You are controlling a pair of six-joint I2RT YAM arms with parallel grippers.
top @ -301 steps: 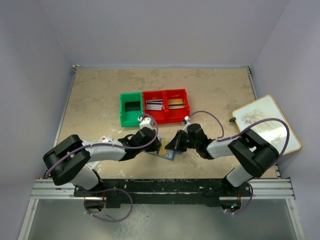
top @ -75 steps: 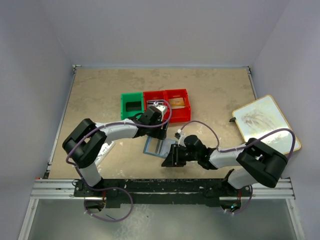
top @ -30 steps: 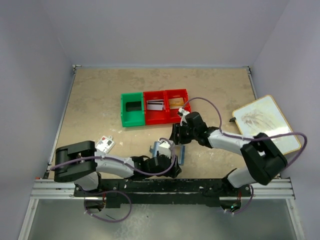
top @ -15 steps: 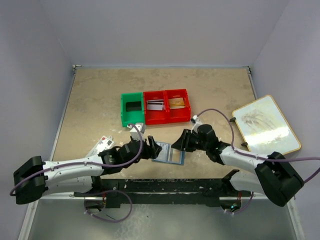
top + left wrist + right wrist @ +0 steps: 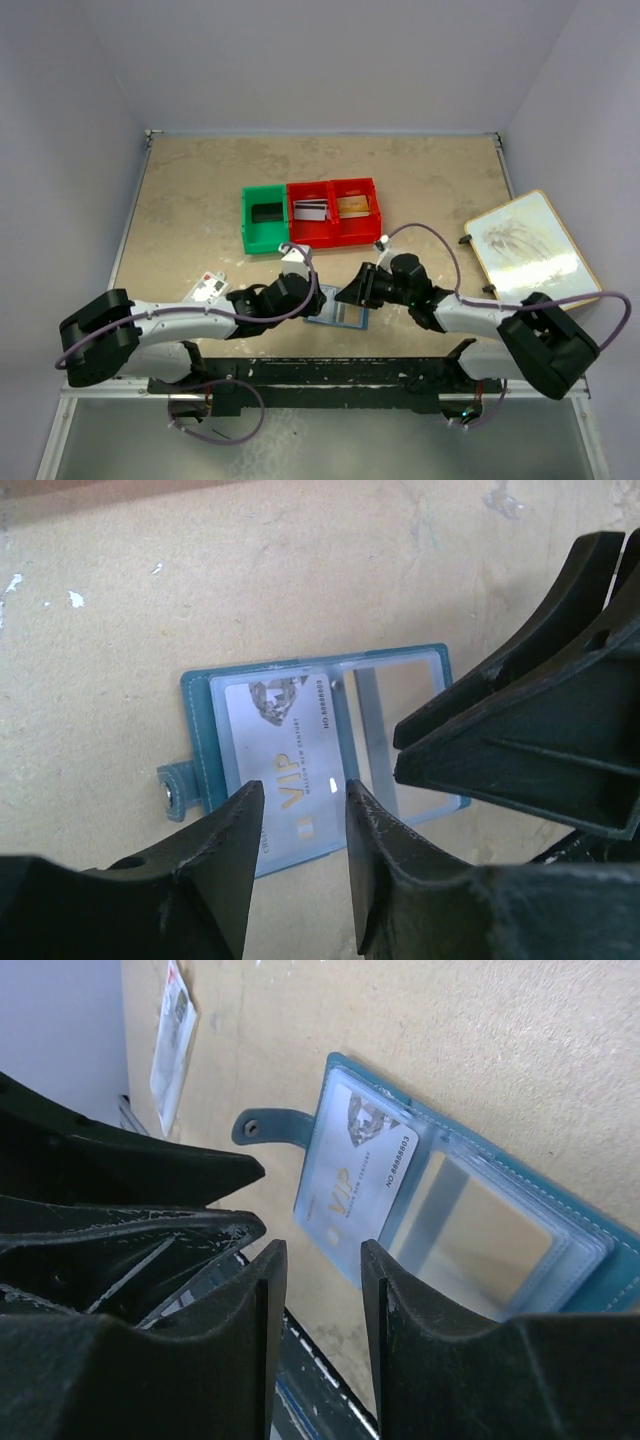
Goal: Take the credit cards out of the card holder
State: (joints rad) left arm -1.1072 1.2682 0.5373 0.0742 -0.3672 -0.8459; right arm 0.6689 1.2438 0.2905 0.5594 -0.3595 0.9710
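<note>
Since half a second before, both arms had risen a little over the wallet (image 5: 340,316). It lay open and flat on the table (image 5: 200,200): stitched teal with clear sleeves. The left gripper (image 5: 300,800) and right gripper (image 5: 322,1260) hung released and empty. Only the wrist views showed the sleeved silver VIP card (image 5: 285,745); only the top view showed the bins (image 5: 310,215) in full.
</note>
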